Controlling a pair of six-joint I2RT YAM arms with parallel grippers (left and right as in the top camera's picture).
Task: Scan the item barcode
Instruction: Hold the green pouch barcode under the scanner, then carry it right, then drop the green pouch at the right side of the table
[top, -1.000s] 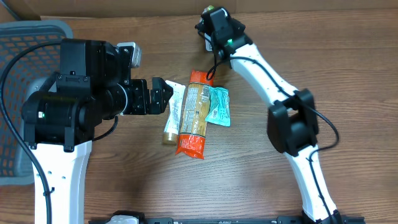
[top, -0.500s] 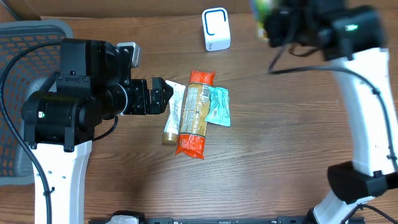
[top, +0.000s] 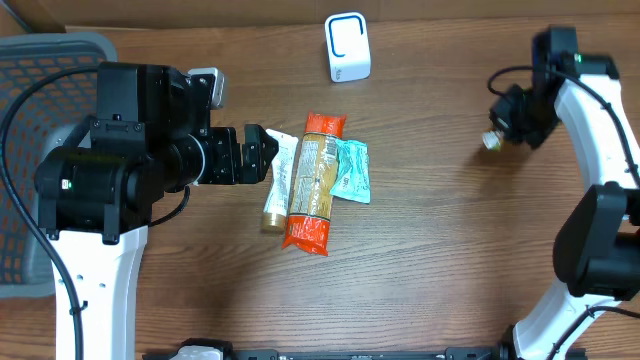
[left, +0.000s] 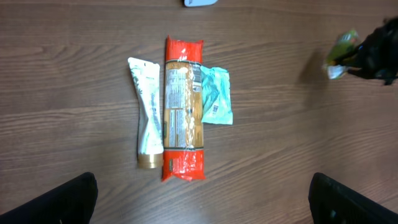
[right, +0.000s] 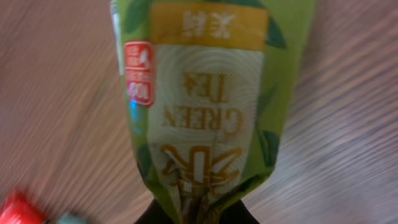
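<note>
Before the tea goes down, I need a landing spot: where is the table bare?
Free: the stretch of table between the teal pouch and the right gripper; also the strip in front of the red packet. Crowded: tube, red packet and pouch bunched by the left gripper.

You're looking at a brown wood-grain bench (top: 430, 280) under even light. A grey mesh basket (top: 30, 70) sits at its left edge; a tan strip (top: 200, 12) runs along the far side.

mock shop checkout, scanner (top: 347, 46), basket (top: 70, 42)
</note>
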